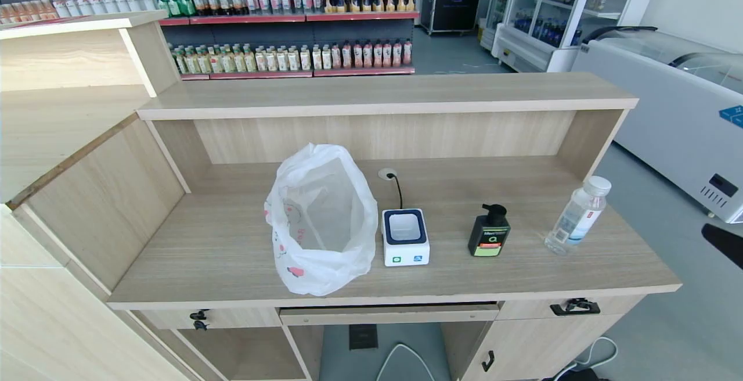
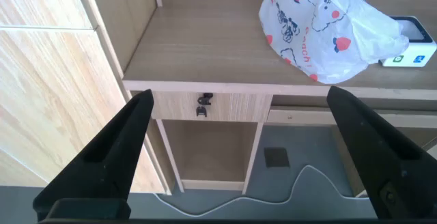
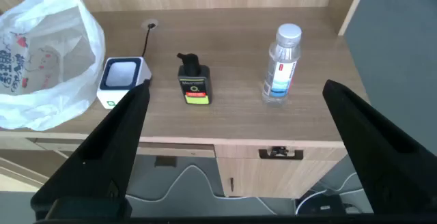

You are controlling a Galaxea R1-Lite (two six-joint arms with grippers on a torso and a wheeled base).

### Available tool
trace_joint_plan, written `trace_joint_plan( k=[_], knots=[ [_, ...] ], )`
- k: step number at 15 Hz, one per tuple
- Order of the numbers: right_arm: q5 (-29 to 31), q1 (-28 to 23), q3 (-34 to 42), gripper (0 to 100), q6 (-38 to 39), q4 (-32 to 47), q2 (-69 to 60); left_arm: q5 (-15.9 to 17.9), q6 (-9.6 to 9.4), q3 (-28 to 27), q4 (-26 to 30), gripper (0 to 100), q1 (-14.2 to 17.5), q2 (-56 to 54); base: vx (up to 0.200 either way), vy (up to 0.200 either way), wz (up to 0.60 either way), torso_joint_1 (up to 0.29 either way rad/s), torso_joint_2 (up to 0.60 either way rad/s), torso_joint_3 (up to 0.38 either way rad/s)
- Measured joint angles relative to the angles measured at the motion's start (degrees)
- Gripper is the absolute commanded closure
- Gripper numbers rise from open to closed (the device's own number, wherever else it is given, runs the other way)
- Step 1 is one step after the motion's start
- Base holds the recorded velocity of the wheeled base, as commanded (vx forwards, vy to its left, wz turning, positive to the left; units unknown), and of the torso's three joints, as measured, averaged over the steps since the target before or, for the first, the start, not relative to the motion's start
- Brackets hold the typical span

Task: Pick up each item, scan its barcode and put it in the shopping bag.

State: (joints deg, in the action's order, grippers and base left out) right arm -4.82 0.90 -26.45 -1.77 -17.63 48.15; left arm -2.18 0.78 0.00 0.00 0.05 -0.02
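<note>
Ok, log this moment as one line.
shopping bag: open | scanner: beside it | pump bottle, water bottle: standing on counter | left gripper, right gripper: open, empty

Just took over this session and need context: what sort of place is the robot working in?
Most likely a small shop's checkout counter: a wooden counter carrying a barcode scanner and shopping bag, with shelves of bottled drinks and glass-door fridges behind.

On the bench [image 1: 232, 247], left to right, stood the shopping bag [image 1: 320, 221], the scanner [image 1: 405, 236] just beside it, the pump bottle [image 1: 489, 231], then the water bottle [image 1: 576, 215].
</note>
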Motion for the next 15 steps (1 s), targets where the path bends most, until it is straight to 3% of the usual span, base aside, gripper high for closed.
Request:
trace_joint_plan(
  k=[7, 15],
  knots=[
    [-4.44, -2.88, -5.9, 0, -6.61, -18.74, 31.83, -0.02, -0.02, 0.0, 0.02, 0, 0.05, 0.0, 0.0, 0.0, 0.0, 0.0, 0.0, 0.0],
    [-7.66, -4.51, -6.79, 0, -9.4, -25.26, 48.1, -0.02, -0.02, 0.0, 0.0, 0, 0.0, 0.0, 0.0, 0.0, 0.0, 0.0, 0.0, 0.0]
  ],
)
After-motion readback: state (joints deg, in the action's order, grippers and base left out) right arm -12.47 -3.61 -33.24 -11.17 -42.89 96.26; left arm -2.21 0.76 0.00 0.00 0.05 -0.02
